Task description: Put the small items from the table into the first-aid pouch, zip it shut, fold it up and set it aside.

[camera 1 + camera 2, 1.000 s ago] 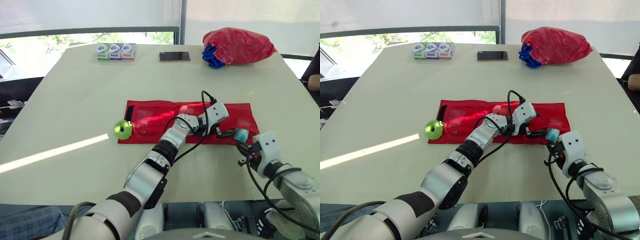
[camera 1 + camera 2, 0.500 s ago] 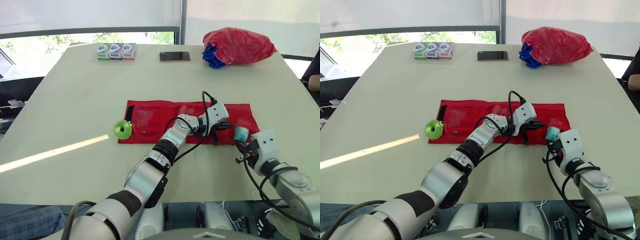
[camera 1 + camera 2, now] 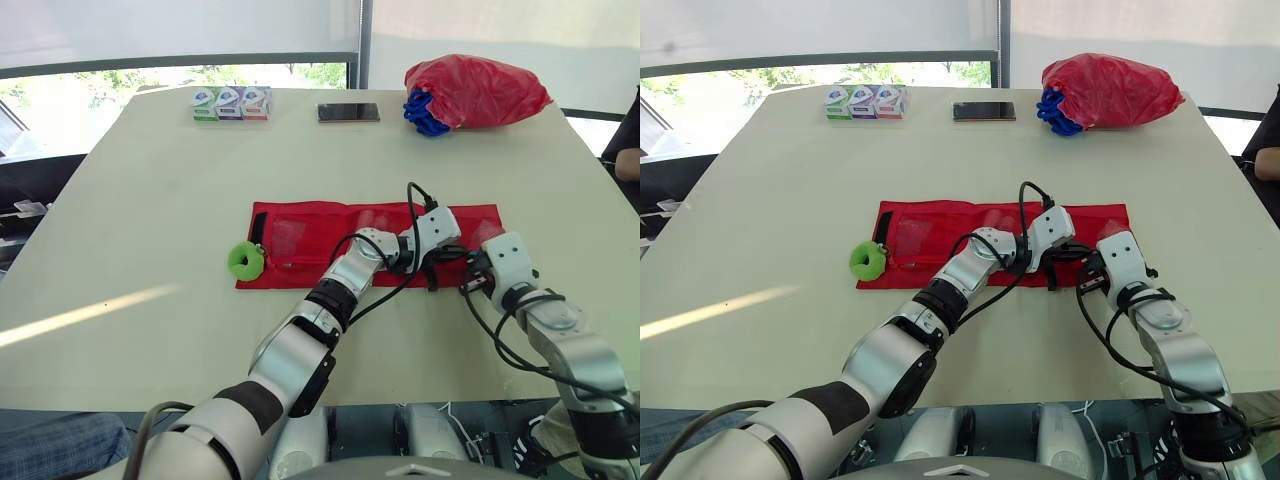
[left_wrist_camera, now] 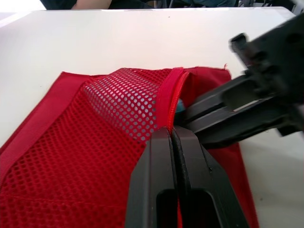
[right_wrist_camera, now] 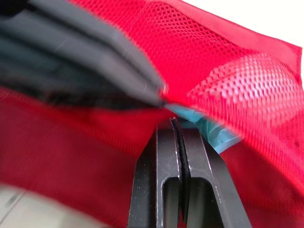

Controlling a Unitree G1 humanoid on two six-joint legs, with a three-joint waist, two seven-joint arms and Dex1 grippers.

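L gripper (image 4: pixel 172 130) is pinched shut on the zip lip (image 4: pixel 167 95) of the red pouch (image 3: pixel 300 232), R gripper (image 5: pixel 173 122) shut empty against a teal packet (image 5: pixel 211 132) just inside that opening, pouch flat & unfolded on the table (image 3: pixel 150 180), green roll (image 3: pixel 244 260) touching its L end.

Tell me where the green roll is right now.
In the head views, the green roll lies on the table, on the robot's left, right at the left end of the red pouch.
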